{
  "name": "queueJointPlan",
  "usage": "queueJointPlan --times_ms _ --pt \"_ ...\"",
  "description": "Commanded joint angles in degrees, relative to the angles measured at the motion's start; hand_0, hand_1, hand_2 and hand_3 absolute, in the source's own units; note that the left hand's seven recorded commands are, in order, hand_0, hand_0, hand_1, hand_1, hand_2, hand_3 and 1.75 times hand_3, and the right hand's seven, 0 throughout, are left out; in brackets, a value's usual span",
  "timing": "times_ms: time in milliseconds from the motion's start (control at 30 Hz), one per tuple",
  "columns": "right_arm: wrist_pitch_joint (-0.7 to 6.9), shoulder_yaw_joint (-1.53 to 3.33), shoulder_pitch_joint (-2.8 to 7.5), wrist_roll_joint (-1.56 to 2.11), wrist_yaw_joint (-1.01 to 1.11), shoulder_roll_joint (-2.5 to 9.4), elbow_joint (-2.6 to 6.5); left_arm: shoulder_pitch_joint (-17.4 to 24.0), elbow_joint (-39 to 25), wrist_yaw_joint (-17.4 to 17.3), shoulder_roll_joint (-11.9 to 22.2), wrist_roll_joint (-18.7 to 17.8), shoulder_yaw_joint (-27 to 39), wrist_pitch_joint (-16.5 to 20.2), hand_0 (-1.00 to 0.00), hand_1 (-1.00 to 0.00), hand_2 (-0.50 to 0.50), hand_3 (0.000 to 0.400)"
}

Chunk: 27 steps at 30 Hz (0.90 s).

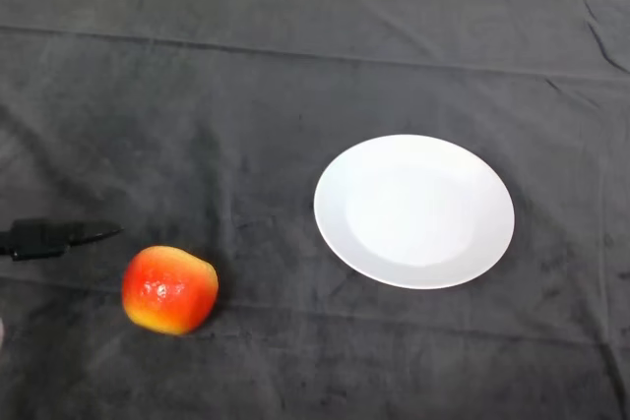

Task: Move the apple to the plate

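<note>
The worktop lies under a dark grey cloth [197, 76], matt and slightly napped like velvet, with soft creases running across it. The white plate [413, 210] looks smooth and faintly glossy, like glazed ceramic or hard plastic. The red-and-yellow apple [169, 289] has a shiny, waxy skin with small bright highlights.

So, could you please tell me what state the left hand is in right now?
Left hand: only a dark tip shows; open or shut cannot be told, holding nothing visible.

Bare dark cloth [256, 95] between apple [169, 289] and plate [413, 210] (well apart), unobstructed.
</note>
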Motion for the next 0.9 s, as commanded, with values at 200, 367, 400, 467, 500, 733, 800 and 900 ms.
queueJointPlan --times_ms 200,367,400,467,500,733,800,900 --pt "-0.09 -0.52 -1.04 0.86 -0.69 -0.04 -2.70 5.60 -8.38 -2.83 0.05 -1.22 -3.12 3.11 0.00 0.00 0.00 0.000" --pt "-0.07 -0.48 -1.00 0.85 -0.76 0.02 -2.84 8.14 -13.23 -5.65 0.57 -1.53 -5.50 5.90 0.00 0.00 0.00 0.000" --pt "-0.07 -0.47 -0.99 0.85 -0.78 0.03 -2.87 8.53 -14.07 -6.35 0.78 -1.61 -5.96 6.46 0.00 0.00 0.00 0.000" --pt "-0.06 -0.46 -0.98 0.84 -0.81 0.05 -2.93 9.06 -15.29 -7.85 1.34 -1.88 -6.73 7.37 0.00 0.00 0.00 0.000" --pt "-0.06 -0.45 -0.97 0.84 -0.82 0.06 -2.95 9.21 -15.70 -8.51 1.60 -2.01 -7.00 7.72 0.00 0.00 0.00 0.000" --pt "-0.04 -0.41 -0.92 0.83 -0.91 0.12 -3.10 10.18 -17.76 -12.45 3.10 -2.32 -8.75 9.74 0.00 0.00 0.00 0.000" --pt "-0.03 -0.40 -0.91 0.83 -0.94 0.13 -3.13 10.40 -18.24 -13.18 3.32 -2.21 -9.17 10.26 0.00 0.00 0.00 0.000" --pt "-0.02 -0.38 -0.90 0.83 -0.96 0.15 -3.18 10.66 -18.72 -13.99 3.54 -2.02 -9.63 10.84 0.00 0.00 0.00 0.000"
